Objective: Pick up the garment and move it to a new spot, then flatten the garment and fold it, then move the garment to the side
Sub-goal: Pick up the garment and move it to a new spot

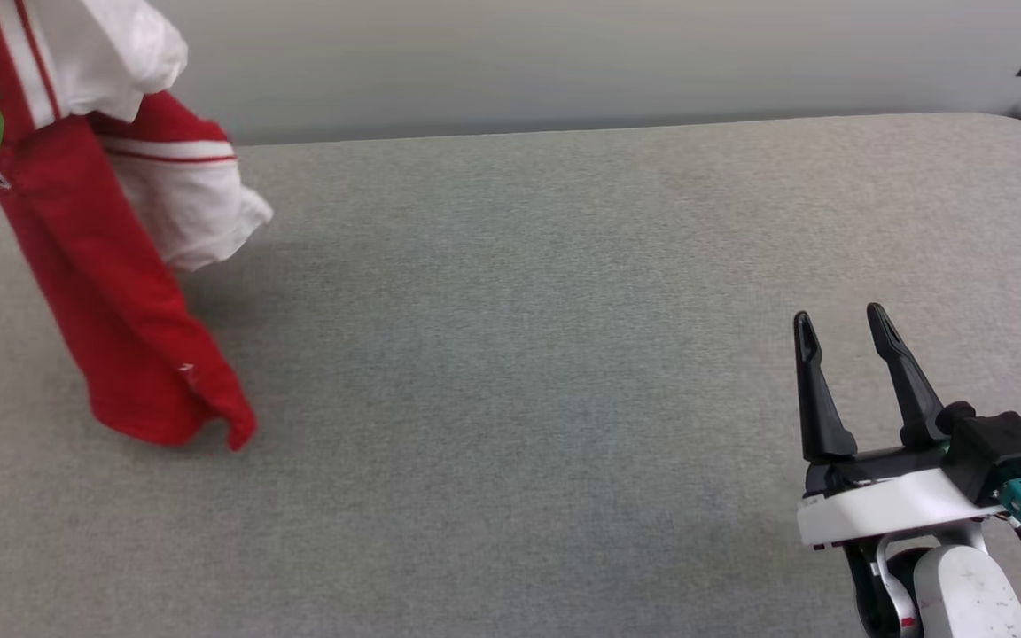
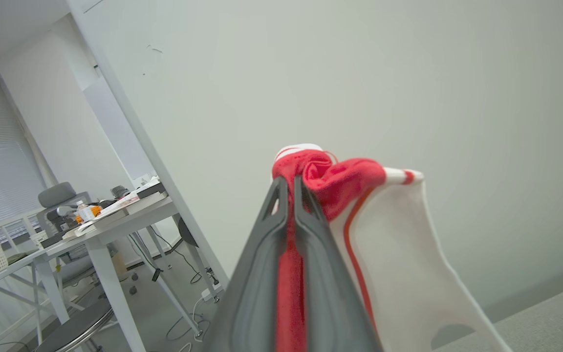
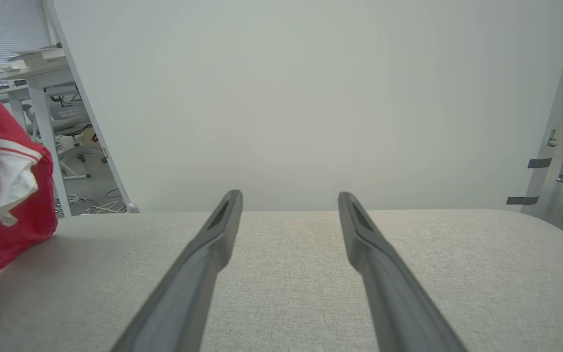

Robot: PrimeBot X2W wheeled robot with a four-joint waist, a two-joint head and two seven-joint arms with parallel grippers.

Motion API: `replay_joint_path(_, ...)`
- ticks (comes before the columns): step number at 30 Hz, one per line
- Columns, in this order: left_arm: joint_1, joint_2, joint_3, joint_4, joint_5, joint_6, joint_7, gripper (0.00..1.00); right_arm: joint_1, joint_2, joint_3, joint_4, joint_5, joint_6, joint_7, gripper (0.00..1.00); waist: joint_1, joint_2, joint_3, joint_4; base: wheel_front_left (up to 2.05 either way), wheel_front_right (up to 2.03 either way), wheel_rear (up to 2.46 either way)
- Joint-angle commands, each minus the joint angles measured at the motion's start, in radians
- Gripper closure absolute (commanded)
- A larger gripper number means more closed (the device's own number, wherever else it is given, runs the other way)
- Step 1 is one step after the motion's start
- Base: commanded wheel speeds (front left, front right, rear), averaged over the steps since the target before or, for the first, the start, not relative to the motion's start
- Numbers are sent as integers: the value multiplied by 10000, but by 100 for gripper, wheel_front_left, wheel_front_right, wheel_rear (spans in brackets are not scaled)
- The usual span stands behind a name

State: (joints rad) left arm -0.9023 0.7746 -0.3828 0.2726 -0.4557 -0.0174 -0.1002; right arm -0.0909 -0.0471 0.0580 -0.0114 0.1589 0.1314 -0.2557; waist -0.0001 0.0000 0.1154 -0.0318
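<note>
Over the table's left end the red jersey hangs, hem near the surface. The left wrist view shows left fingers pinched shut on its fabric, while right fingers stand spread, empty.

Bright, soft, even indoor light. The garment casts a faint, diffuse shadow on the tabletop, upper left of the head view. Wrist views bow lines near their edges; the left end effector blurs toward the bottom.
</note>
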Motion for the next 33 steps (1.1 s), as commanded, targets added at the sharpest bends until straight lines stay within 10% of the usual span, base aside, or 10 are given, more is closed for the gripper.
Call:
replay_joint_path(1,-384,-201,-157,-11,126,-152,95,100,17,-31,-41,25,73,-7,-61,0,1,0,-114,-759,0,0,0)
replay_joint_path(18,-3933,-2559,-1889,2875,-377,-1118,-954,100,4,-31,-332,67,277,-7,-61,0,1,0,-3,-2614,0,0,0)
replay_joint_path(33,1212,-3350,-3623,2250,-2842,-759,-1513,100,155,-31,-594,99,155,-7,-61,0,1,0,19,-1497,0,0,0)
